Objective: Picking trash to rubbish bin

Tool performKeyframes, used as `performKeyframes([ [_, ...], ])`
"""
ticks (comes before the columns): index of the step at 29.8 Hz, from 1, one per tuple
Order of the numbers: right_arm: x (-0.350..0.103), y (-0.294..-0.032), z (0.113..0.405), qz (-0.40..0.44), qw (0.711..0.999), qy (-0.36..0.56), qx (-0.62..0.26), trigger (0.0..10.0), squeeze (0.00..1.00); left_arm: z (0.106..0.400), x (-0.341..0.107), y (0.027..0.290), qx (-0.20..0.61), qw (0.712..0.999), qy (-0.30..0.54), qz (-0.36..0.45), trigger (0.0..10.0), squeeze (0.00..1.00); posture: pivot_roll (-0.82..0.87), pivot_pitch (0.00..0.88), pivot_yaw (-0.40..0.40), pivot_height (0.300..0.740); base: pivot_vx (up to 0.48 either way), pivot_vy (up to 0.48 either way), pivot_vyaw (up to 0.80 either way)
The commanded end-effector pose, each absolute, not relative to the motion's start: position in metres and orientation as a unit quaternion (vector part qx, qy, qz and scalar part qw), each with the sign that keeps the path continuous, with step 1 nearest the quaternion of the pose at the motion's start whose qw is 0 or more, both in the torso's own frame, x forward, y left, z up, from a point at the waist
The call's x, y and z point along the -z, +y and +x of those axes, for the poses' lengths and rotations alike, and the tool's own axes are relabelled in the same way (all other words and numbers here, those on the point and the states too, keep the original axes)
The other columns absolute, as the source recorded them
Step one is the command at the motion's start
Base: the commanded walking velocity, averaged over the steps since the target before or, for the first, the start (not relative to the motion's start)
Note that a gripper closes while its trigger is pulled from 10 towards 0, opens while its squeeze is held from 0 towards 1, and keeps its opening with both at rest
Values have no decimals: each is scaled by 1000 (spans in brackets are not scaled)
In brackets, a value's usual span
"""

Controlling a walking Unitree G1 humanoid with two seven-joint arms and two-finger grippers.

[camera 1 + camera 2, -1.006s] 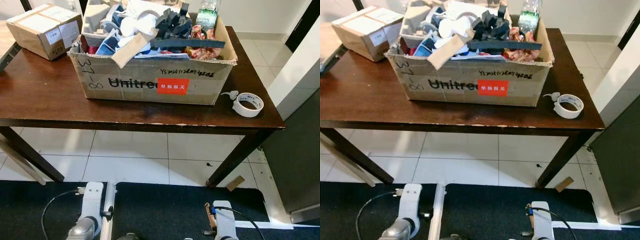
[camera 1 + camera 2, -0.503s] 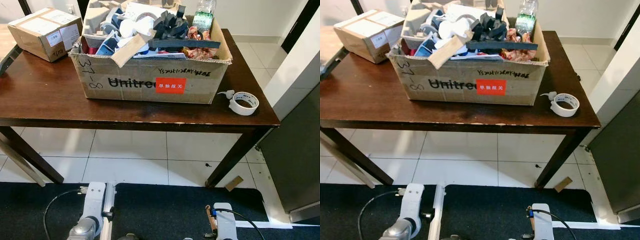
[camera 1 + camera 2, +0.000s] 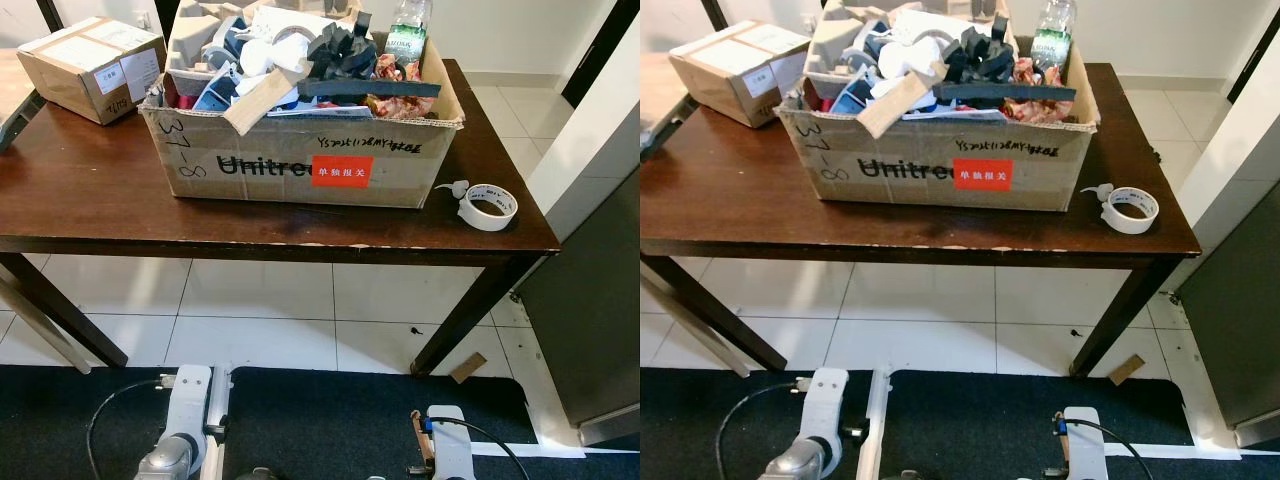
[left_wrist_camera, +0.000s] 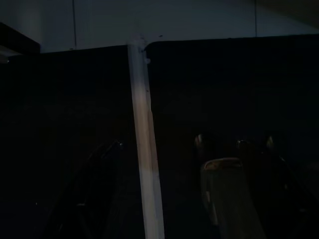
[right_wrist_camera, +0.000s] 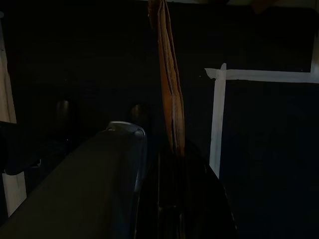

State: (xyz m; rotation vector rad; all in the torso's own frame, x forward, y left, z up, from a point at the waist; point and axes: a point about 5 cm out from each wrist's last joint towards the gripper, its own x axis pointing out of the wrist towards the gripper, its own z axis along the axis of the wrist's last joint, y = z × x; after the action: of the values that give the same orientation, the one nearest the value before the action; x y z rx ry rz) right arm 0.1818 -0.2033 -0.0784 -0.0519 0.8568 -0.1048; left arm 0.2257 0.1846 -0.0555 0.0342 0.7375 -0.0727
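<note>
A big open cardboard box (image 3: 300,165) marked "Unitree" stands on the dark wooden table (image 3: 90,205), heaped with trash: foam pieces, paper, wrappers and a plastic bottle (image 3: 406,30). Both arms hang low over a black mat, short of the table. My right gripper (image 5: 162,147) is shut on a thin brown cardboard strip (image 5: 168,74) (image 3: 417,440), which also shows beside the right wrist. In the dark left wrist view my left gripper (image 4: 159,169) hangs open over the mat, its fingers (image 4: 94,189) apart and holding nothing.
A roll of white tape (image 3: 490,206) lies at the table's right end, and a small sealed carton (image 3: 90,60) sits at its far left. A scrap of wood (image 3: 470,366) lies by the right table leg. A grey cabinet (image 3: 590,320) stands at right. White tape edges the black mat (image 3: 320,410).
The view has shifted a little as the camera moved. The box, the tape roll and both arms keep their places.
</note>
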Motion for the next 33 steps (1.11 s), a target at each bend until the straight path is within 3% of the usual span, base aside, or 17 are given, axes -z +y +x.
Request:
performKeyframes([
  [1, 84, -203, 172, -23, 900, 433, 51, 10000, 0, 218, 61, 183, 42, 925, 378, 15, 10000, 0, 49, 160, 29, 740, 240, 0, 0],
  [33, 84, -203, 171, -23, 899, 435, 50, 10000, 0, 218, 60, 183, 44, 928, 371, 16, 10000, 0, 50, 163, 28, 740, 298, 0, 0],
])
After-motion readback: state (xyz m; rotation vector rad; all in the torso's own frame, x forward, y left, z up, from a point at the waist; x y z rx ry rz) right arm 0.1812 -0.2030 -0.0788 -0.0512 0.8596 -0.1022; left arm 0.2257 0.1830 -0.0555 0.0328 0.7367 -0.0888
